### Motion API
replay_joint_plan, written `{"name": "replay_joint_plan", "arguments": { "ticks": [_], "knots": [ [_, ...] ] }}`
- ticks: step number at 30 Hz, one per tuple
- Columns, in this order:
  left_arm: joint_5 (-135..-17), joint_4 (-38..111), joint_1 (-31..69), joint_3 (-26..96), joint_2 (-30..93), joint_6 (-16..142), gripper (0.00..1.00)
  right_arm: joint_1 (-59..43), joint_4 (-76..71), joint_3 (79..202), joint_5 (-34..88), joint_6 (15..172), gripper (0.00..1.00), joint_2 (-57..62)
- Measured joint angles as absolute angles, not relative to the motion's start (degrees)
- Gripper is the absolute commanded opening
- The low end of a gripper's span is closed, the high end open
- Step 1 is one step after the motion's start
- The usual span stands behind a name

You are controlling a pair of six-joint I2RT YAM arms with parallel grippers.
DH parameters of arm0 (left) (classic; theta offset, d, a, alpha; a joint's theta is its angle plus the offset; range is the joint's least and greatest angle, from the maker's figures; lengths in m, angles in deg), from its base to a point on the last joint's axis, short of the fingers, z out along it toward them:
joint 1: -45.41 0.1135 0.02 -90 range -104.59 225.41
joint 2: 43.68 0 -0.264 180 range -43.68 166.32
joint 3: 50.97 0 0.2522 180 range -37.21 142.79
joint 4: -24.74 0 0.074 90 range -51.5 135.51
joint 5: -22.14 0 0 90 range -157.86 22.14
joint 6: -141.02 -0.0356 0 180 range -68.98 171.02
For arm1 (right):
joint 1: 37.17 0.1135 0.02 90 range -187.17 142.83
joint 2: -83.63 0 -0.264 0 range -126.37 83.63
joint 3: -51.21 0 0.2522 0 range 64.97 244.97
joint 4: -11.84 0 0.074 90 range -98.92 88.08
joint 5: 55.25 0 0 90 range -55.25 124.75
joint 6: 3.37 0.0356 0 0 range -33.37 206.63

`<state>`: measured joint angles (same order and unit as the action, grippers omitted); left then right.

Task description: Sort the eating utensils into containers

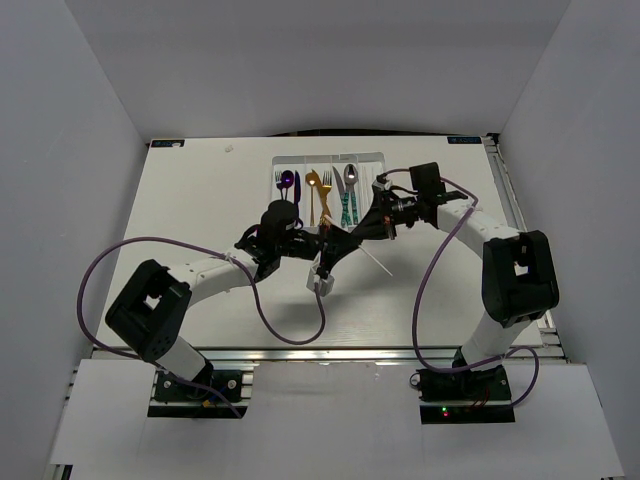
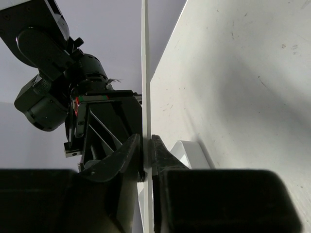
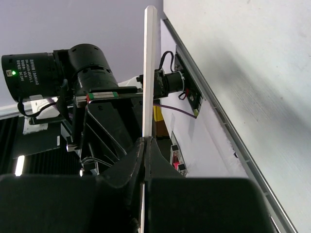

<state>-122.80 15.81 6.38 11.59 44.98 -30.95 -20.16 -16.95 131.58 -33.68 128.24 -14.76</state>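
The white tray (image 1: 330, 157) lies at the far middle of the table. It holds purple utensils (image 1: 286, 183), a gold fork (image 1: 315, 188) and silver teal-handled utensils (image 1: 346, 190) in separate compartments. My left gripper (image 1: 330, 243) and right gripper (image 1: 368, 232) meet tip to tip just in front of the tray. The left gripper (image 2: 146, 145) is shut on a thin white chopstick (image 2: 145, 73). The right gripper (image 3: 146, 143) is shut on a white chopstick (image 3: 149, 73) too. It is the same one. A chopstick end (image 1: 380, 265) sticks out toward the near right.
A small white block (image 1: 322, 281) is fixed to the left gripper. Purple cables (image 1: 290, 325) loop over the near table from both arms. White walls close in the table on three sides.
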Motion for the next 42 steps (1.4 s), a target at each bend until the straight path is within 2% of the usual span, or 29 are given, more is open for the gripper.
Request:
{"name": "replay_joint_plan", "arguments": {
  "ticks": [4, 5, 6, 9, 12, 13, 14, 17, 21, 25, 29, 33, 36, 42],
  "knots": [
    [-123.22, 15.74, 6.27, 11.59, 44.98, -31.5, 0.16, -19.63, -14.0, 131.17, -35.01, 130.64, 0.0, -14.76],
    [-123.44, 15.76, 6.27, 11.56, 44.94, -31.61, 0.07, -19.54, -13.32, 130.97, -35.32, 131.38, 0.0, -14.76],
    [-123.68, 15.78, 6.27, 11.54, 44.92, -31.67, 0.03, -19.54, -12.36, 130.73, -35.6, 132.1, 0.0, -14.76],
    [-123.81, 15.68, 6.29, 11.37, 44.55, -31.85, 0.0, -19.5, -8.86, 129.72, -36.52, 134.95, 0.0, -14.76],
    [-123.79, 15.52, 6.27, 11.19, 43.91, -30.73, 0.0, -19.65, -3.98, 128.19, -38.0, 139.45, 0.44, -14.78],
    [-123.81, 15.37, 6.27, 11.19, 43.69, -29.81, 0.0, -19.89, -3.09, 128.15, -38.24, 140.61, 0.74, -14.89],
    [-123.74, 15.3, 6.25, 11.17, 43.41, -28.39, 0.0, -20.37, -2.13, 128.33, -38.66, 141.17, 0.88, -15.16],
    [-122.98, 14.52, 6.14, 11.19, 42.27, -22.27, 0.0, -24.53, -2.59, 133.18, -38.9, 139.62, 0.89, -17.69],
    [-116.46, 14.56, 5.66, 15.02, 42.08, -5.75, 0.0, -36.48, -11.37, 151.32, -33.35, 130.4, 0.89, -23.9],
    [-102.82, 18.19, 5.11, 32.74, 48.85, 19.95, 0.0, -47.98, -21.67, 162.36, -17.2, 114.18, 0.89, -22.85],
    [-88.86, 26.39, 5.11, 55.34, 60.59, 43.04, 0.0, -51.04, -28.42, 158.16, -0.85, 102.07, 0.89, -15.02],
    [-76.18, 37.42, 5.22, 76.76, 75.1, 62.09, 0.0, -49.42, -32.86, 150.82, 7.35, 95.12, 0.89, -7.83],
    [-69.34, 39.06, 5.35, 79.91, 81.13, 70.29, 0.0, -49.09, -35.41, 147.3, 10.1, 92.15, 0.89, -4.93],
    [-60.92, 34.73, 5.6, 79.85, 93.0, 77.02, 0.0, -50.3, -37.1, 141.75, 13.84, 88.98, 0.89, 1.41]
  ]
}}
